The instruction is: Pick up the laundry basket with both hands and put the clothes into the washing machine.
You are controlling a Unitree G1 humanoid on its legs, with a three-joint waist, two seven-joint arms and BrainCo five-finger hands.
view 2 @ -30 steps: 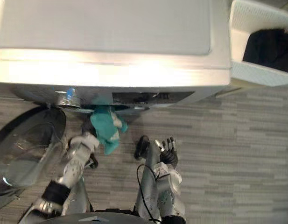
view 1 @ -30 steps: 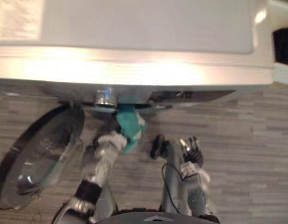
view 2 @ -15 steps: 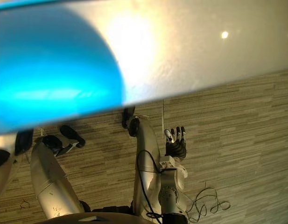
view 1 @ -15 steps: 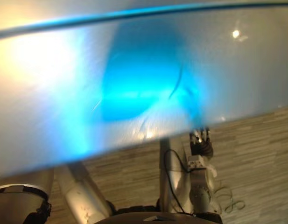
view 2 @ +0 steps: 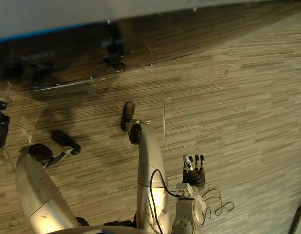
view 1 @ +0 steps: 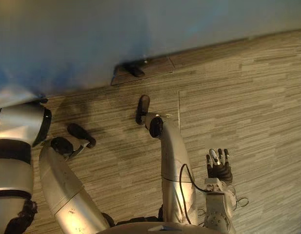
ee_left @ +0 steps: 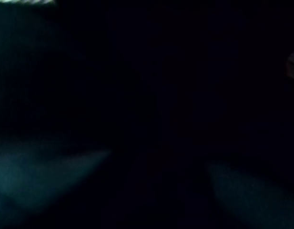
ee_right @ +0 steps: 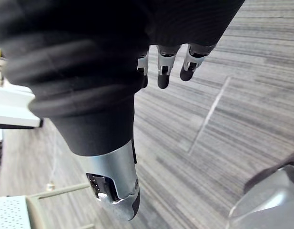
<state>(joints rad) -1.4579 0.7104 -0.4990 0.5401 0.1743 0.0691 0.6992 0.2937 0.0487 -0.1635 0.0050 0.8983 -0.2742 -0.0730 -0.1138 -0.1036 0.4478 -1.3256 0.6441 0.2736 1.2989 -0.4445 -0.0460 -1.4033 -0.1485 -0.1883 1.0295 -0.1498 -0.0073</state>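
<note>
The washing machine (view 1: 91, 39) is a pale blurred front across the far side of the eye views, with a dark glossy lower part that mirrors the floor. My left arm (view 1: 13, 131) rises at the left edge and passes out of sight against the machine's front, so its hand is hidden. The left wrist view is almost black, with faint teal shapes (ee_left: 37, 167) that I cannot make out. My right hand (view 1: 218, 168) hangs low at the right over the floor, its fingers (ee_right: 166, 67) straight and relaxed, holding nothing.
Grey-brown plank flooring (view 1: 248, 97) stretches out to the right of the machine. In the right wrist view, a corner of a white perforated container (ee_right: 11, 214) and a white ledge (ee_right: 11, 107) stand off to one side.
The camera has tipped far down, from the machine's top to the floor. The teal cloth and open door have left the view. My right hand has dropped lower beside me.
</note>
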